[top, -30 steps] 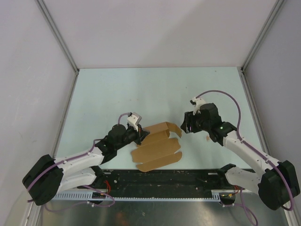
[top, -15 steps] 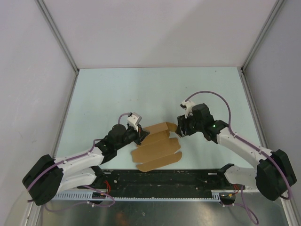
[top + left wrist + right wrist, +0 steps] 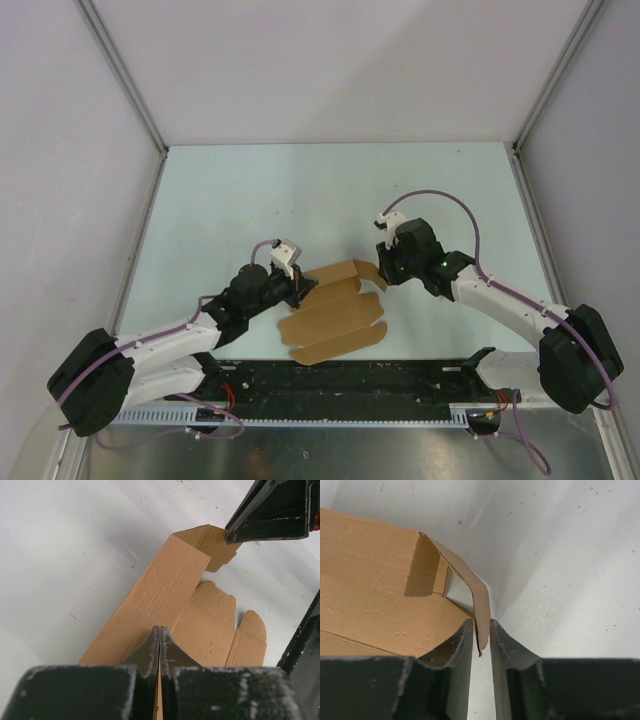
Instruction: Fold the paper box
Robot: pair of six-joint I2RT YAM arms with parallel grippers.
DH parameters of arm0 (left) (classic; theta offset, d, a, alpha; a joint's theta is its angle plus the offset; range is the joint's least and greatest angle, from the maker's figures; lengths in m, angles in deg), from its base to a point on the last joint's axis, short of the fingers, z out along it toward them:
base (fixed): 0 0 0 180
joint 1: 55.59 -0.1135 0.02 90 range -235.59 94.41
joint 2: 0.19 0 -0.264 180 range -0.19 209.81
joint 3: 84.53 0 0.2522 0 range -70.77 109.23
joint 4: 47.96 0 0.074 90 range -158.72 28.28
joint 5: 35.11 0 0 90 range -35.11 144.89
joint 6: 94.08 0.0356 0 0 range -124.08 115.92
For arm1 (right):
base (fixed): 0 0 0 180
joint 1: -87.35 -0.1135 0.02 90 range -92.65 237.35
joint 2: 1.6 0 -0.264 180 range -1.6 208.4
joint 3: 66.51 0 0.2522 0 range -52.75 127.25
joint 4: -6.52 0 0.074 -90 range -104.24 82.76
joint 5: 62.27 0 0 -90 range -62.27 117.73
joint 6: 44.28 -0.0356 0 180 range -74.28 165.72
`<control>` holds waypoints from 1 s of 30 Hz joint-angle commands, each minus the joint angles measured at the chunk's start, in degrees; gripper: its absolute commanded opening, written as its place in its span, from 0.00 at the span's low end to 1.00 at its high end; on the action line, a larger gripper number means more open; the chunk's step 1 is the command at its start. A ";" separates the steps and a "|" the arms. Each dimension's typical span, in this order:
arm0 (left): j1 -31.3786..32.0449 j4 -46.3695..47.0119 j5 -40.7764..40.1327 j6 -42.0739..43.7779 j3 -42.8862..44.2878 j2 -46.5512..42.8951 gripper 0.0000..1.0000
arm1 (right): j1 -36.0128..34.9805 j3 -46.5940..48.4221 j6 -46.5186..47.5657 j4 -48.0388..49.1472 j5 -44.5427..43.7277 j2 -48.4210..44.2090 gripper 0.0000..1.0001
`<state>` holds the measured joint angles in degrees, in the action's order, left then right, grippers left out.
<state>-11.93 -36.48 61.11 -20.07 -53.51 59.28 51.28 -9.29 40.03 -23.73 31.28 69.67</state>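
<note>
Right gripper moved in: my jaws straddle the raised end flap of the brown, half-folded paper box, pinch unclear; left gripper clamps its panel.

no legible txt, labels, nos. or signs anywhere

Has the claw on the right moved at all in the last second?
Yes. The right claw has slid left, away from the table's right edge, up to the corner flap of the cardboard.
</note>
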 commanded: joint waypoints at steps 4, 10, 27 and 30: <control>0.20 -0.10 0.29 0.70 1.38 -0.66 0.00 | -1.36 3.38 -0.28 0.58 -0.13 -0.25 0.21; 0.20 -0.10 0.55 0.52 1.38 -0.49 0.00 | -2.77 4.09 -1.42 0.14 1.46 -0.51 0.18; 0.11 -0.18 0.55 0.52 1.29 -0.49 0.00 | -5.23 4.35 -3.01 -0.03 4.18 1.07 0.12; 0.20 -0.10 0.64 0.43 1.38 -0.31 0.00 | -5.93 4.26 -3.01 -0.12 4.53 1.68 0.12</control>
<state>-11.93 -36.66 61.13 -20.09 -53.51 59.28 46.25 -7.30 37.49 -23.77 34.80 70.43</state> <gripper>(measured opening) 0.004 0.122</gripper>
